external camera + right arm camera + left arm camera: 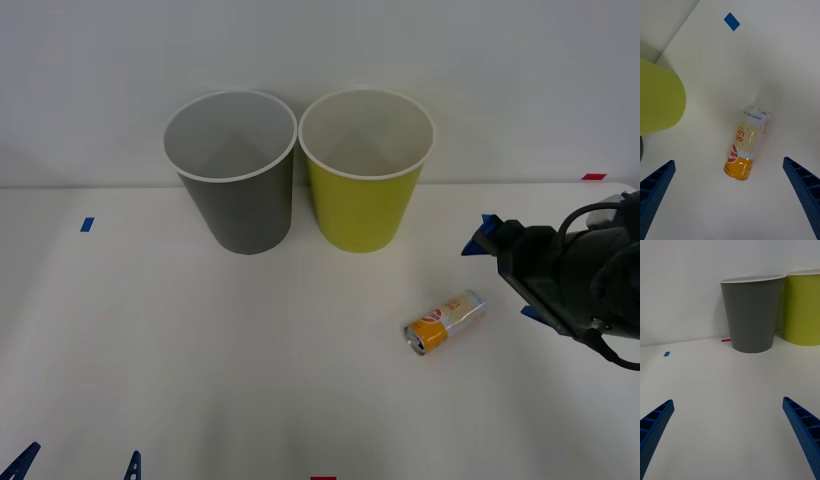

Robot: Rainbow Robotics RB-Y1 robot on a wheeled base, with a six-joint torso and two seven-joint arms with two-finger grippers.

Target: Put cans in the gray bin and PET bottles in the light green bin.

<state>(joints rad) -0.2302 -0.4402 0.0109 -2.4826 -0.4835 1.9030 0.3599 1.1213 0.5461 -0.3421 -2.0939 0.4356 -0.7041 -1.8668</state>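
A slim silver can (pixel 445 322) with an orange-yellow label lies on its side on the white table, right of centre. My right gripper (pixel 503 278) hovers just to its right, open and holding nothing. In the right wrist view the can (pixel 747 148) lies ahead of the spread blue fingers (pixel 657 187), apart from them. The gray bin (pixel 238 200) and the light green bin (pixel 365 205) stand upright side by side at the back, gray on the left. My left gripper (pixel 76 468) is open at the near left edge, facing the gray bin (pixel 752 315) and the green bin (pixel 803 311).
A wall rises right behind the bins. Blue tape (pixel 87 224) marks the table at the far left, red tape (pixel 594 176) at the far right, and another red mark (pixel 323 478) at the near edge. Bare white table lies between the can and the bins.
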